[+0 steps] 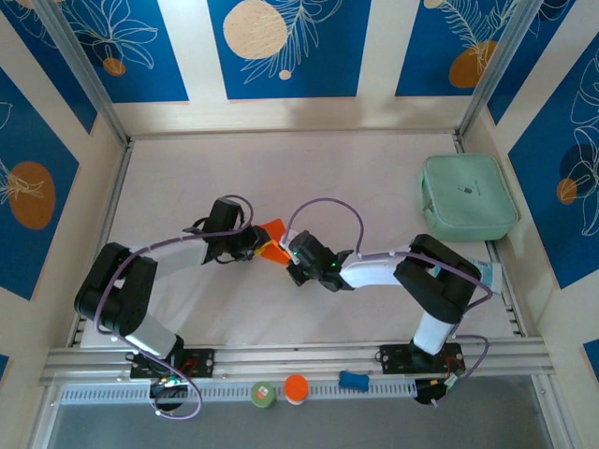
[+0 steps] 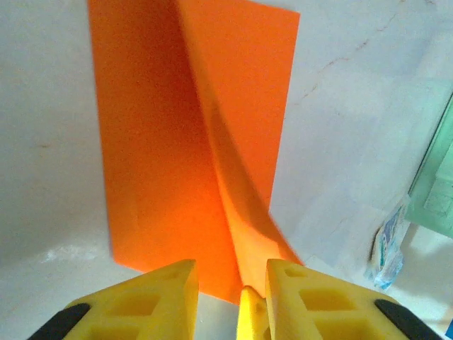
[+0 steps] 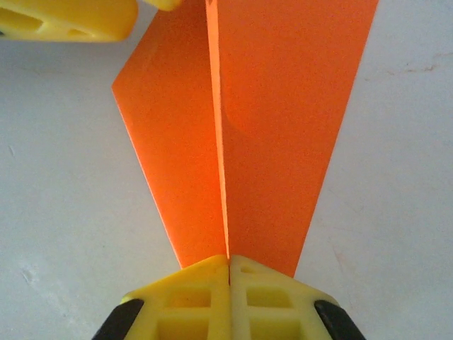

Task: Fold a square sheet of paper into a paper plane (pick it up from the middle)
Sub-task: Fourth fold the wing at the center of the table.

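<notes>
The square sheet of paper is bright orange and lies mid-table, folded into a tapering dart with a raised centre crease, the paper plane. My right gripper is shut on that crease at the narrow end; it reaches in from the right. My left gripper sits at the paper's left side. In the left wrist view its yellow jaws stand apart, with the raised fold of the paper running down into the gap beside the right-hand finger. One left finger shows at the top of the right wrist view.
A mint-green case lies at the back right, a white packet just in front of it. On the front rail sit a green-rimmed round thing, a small orange disc and a blue piece. Walls enclose the table.
</notes>
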### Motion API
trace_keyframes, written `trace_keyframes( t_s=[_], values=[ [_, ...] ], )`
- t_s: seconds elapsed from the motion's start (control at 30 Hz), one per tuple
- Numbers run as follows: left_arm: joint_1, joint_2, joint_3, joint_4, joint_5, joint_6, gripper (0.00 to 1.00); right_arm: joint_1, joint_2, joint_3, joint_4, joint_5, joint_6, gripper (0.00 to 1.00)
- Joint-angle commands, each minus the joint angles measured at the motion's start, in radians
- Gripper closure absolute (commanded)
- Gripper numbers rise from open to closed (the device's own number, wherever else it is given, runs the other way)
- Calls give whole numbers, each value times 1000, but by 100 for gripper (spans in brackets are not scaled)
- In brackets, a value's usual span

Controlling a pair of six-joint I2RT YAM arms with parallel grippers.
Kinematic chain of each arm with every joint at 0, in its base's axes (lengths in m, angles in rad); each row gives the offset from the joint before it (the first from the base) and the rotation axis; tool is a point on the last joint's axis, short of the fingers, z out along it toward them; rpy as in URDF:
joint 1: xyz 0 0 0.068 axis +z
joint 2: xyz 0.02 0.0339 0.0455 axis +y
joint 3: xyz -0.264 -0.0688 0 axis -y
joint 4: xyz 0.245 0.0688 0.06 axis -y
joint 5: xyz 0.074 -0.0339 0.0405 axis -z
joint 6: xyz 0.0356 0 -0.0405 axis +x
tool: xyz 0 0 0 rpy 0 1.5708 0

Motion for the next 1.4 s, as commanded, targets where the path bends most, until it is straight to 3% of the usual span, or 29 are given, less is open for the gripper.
trace_keyframes(
  t_s=[0.0, 0.63, 0.93, 1.37],
  values=[
    [-7, 3, -37, 26, 9, 9, 71, -38, -36, -7, 23, -175, 7, 97],
    [-11, 86, -40, 143, 61, 8, 71, -167, 9, -4, 48, -479, 88, 100],
    [-16, 116, -24, 132, 64, 36, 64, -200, 44, 9, 48, -553, 112, 100],
    [-18, 126, -28, 80, 38, 47, 64, -244, 99, 22, 71, -661, 205, 100]
  ],
)
